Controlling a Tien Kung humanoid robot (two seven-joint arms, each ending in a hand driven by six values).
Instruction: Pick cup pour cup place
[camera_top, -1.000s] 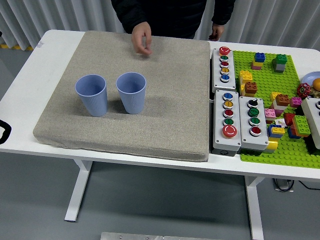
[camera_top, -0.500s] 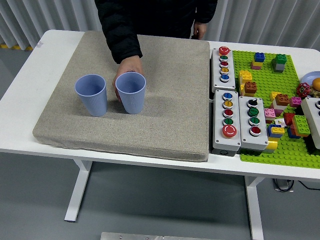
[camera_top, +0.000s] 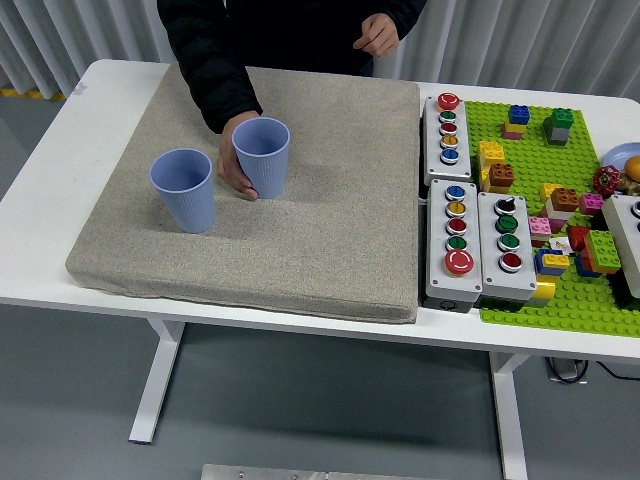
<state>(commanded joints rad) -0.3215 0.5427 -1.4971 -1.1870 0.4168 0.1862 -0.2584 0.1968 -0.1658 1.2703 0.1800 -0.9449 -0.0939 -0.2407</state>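
Two blue cups stand upright on a grey mat (camera_top: 330, 250). The left cup (camera_top: 183, 190) stands alone on the mat's left part. A person's hand (camera_top: 237, 165) in a black sleeve grips the right cup (camera_top: 262, 156) from its left side and holds it further back on the mat. The person's other hand (camera_top: 377, 36) is raised beyond the table's far edge. Neither robot hand is in view.
Three button boxes (camera_top: 447, 128), (camera_top: 456, 240), (camera_top: 509, 245) lie right of the mat. A green baseplate (camera_top: 590, 310) with several toy bricks covers the table's right side. A white box (camera_top: 628, 228) sits at the right edge.
The person's hand came down from the mat's far edge, took hold of the right cup and moved it back, away from me.
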